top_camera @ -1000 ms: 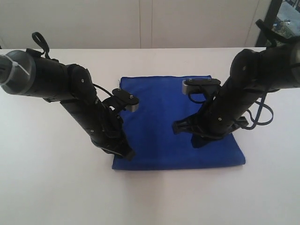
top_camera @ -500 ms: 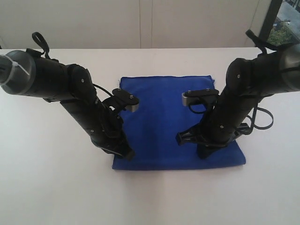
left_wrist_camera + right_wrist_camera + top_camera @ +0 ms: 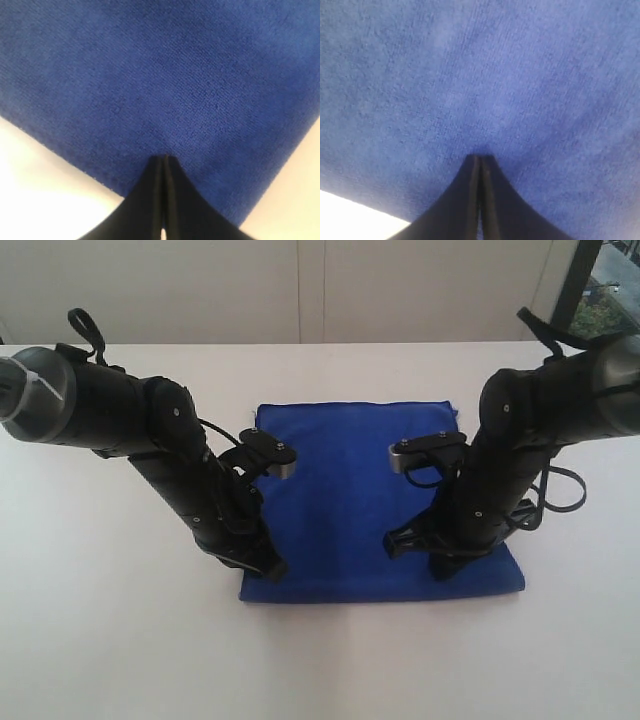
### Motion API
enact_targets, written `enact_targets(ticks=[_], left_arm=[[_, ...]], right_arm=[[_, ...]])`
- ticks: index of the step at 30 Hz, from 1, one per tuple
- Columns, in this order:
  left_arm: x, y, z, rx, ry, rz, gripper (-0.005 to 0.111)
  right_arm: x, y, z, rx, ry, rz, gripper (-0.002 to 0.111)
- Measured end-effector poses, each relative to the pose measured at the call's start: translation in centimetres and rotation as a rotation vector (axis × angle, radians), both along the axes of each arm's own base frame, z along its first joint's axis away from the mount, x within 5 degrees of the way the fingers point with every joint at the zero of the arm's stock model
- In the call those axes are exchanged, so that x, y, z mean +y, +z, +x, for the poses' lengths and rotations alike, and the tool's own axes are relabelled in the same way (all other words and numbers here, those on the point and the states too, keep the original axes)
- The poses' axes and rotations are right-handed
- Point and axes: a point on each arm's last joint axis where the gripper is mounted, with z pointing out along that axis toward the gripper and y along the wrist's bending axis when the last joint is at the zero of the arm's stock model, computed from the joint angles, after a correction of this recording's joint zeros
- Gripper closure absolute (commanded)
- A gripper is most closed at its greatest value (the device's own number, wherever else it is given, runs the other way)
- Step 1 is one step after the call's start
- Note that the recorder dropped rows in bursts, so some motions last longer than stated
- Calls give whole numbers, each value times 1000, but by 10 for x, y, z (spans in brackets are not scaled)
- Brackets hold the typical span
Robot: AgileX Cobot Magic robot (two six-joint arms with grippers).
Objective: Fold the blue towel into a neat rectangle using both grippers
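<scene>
The blue towel [image 3: 345,490] lies flat on the white table [image 3: 120,640], its near edge toward the front. My left gripper [image 3: 272,568] is shut, its tips down on the towel's front left corner. In the left wrist view the closed left gripper [image 3: 164,158] touches the towel [image 3: 175,75] close to its hem, with bare table [image 3: 35,185] on both sides of the corner. My right gripper [image 3: 447,571] is shut too, tips on the towel near its front right part. The right wrist view has the closed right gripper [image 3: 480,157] resting on the cloth [image 3: 495,75]. No cloth shows pinched between either pair of jaws.
Both thick black arms lean in over the towel from left and right. Loose cables [image 3: 560,490] hang from the right arm. A pale wall closes the back of the table, and a window [image 3: 610,280] sits at the top right.
The right arm has moved toward the towel's front edge and slightly right, its gripper staying shut. The left arm has not moved.
</scene>
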Motion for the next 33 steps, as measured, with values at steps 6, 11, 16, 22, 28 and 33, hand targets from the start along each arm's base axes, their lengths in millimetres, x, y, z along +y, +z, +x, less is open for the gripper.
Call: enact_targets(ticks=[6, 11, 16, 22, 28, 33], left_arm=[[0, 0, 0, 0, 0, 0, 107], [0, 0, 0, 0, 0, 0, 107], [0, 0, 0, 1, 0, 0, 107], [0, 0, 0, 2, -1, 1, 107], [0, 0, 0, 2, -1, 1, 107], [0, 0, 0, 2, -1, 1, 107]], right_arm=[[-7, 12, 0, -41, 5, -64, 108], [-9, 1, 1, -15, 20, -96, 108], [-10, 12, 0, -28, 28, -101, 108], [-26, 5, -1, -7, 1, -124, 108], [-29, 18, 2, -50, -20, -127, 108], [-34, 25, 2, -76, -22, -147, 108]])
